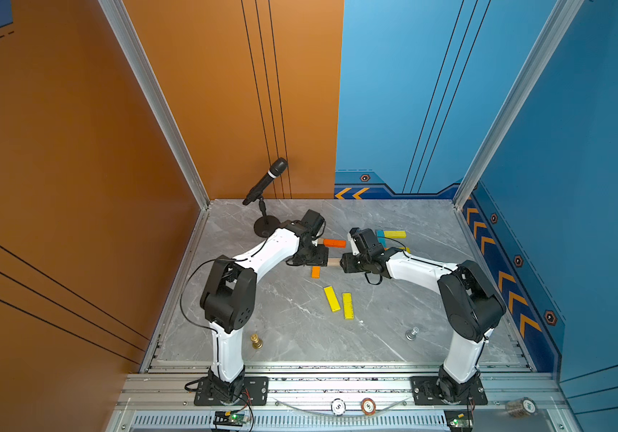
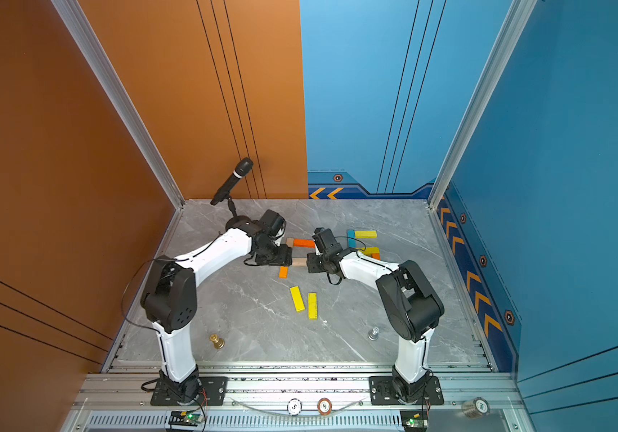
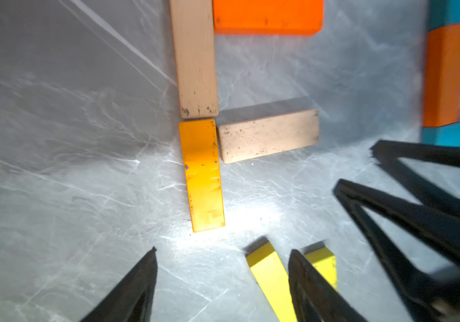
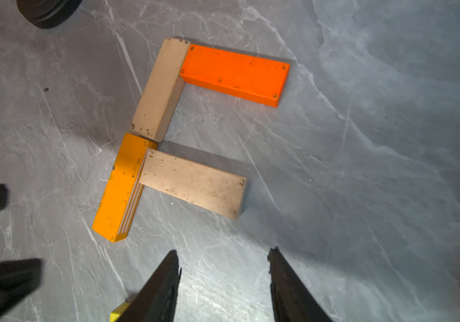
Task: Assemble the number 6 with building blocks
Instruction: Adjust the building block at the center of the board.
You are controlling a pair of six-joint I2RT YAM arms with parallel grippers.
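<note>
The left gripper (image 3: 223, 252) is spread and empty. So is the right gripper (image 4: 224, 251). Just ahead of its tips, a wooden block (image 4: 192, 182) touches a yellow-orange block (image 4: 123, 186).

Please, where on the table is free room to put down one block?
Free: the grey marble table between the gold chess piece and the silver chess piece, nearer the arm bases than the two yellow flat blocks. Crowded: mid-table, around the orange flat block.

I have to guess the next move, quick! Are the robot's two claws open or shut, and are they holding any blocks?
Left gripper: open, holding nothing.
Right gripper: open, holding nothing.
</note>
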